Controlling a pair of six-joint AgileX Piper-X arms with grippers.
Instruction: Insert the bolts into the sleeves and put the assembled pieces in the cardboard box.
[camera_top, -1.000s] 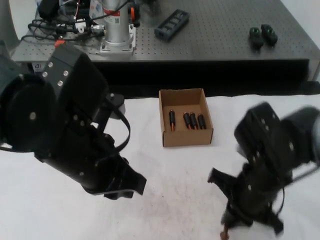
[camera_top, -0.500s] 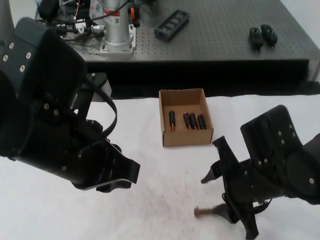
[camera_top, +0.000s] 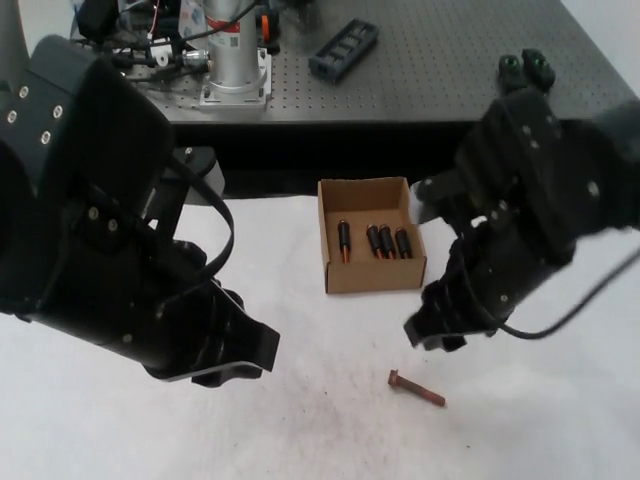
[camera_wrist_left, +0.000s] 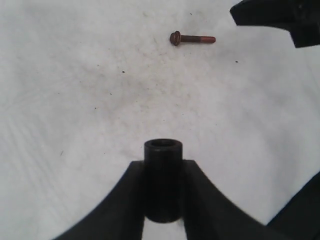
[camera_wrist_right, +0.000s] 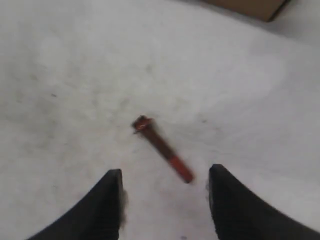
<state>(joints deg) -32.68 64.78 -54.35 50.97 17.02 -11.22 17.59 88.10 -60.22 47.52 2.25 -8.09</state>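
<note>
A copper-coloured bolt lies flat on the white cloth in front of the cardboard box; it also shows as the bolt in the left wrist view and the bolt in the right wrist view. My left gripper is shut on a black sleeve, held with its bore end up, at the left of the bench. My right gripper is open above the bolt, holding nothing; in the high view it hangs just up and right of the bolt. The box holds several assembled pieces.
Behind the cloth stands a perforated metal table with a metal post, cables, a black tray and two black knobs. White cloth lies open around the bolt.
The right gripper let the bolt go onto the cloth and rose up and back toward the box. The left arm shifted slightly left a second ago, then held still with the sleeve.
</note>
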